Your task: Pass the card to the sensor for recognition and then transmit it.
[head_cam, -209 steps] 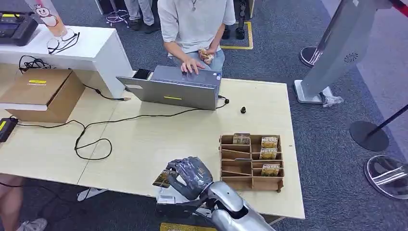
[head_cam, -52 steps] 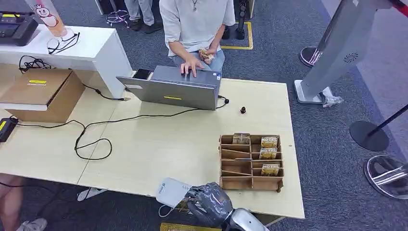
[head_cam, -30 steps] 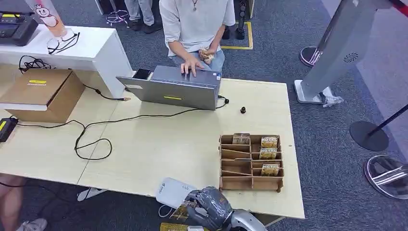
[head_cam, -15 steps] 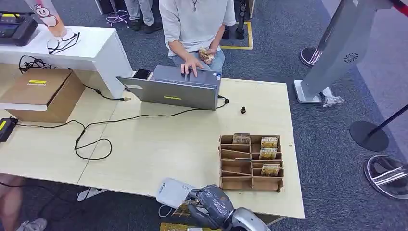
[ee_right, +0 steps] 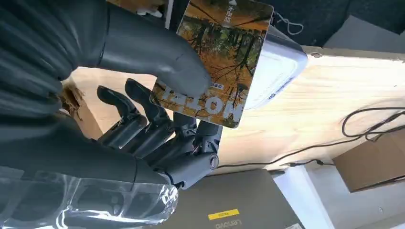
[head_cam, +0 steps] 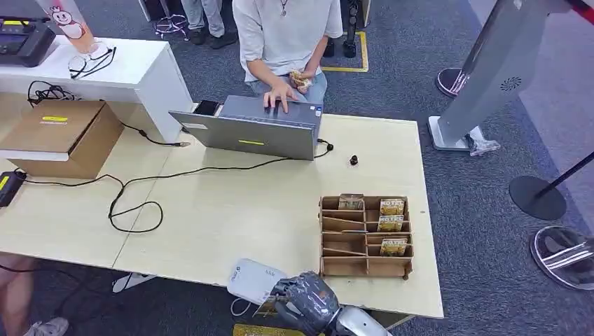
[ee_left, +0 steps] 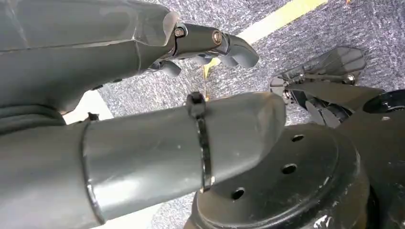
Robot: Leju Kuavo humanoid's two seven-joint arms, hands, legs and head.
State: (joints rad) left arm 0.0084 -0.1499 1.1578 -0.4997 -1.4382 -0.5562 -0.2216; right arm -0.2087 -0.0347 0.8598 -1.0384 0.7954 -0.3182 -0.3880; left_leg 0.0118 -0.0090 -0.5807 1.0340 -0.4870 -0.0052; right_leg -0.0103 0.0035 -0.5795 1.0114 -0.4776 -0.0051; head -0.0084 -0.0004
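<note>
Right now the card (ee_right: 217,67) is pinched between the thumb and fingers of the right hand (head_cam: 306,304), just beside the white sensor (head_cam: 253,279) at the table's (head_cam: 231,210) near edge. Best to keep it flat and face-on over the sensor, grip steady. Left hand (ee_left: 143,119) holds nothing, fingers loosely curled. Tight room: wooden rack (head_cam: 366,236) close to the right of the sensor, table edge right below; laptop (head_cam: 249,129) far off.

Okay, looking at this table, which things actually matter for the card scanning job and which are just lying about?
Part of the job:
- card, held by the right hand
- white sensor at the table's near edge
- wooden card rack, more cards in it

Just lying about:
- laptop
- cardboard box
- black cable
- glasses
</note>
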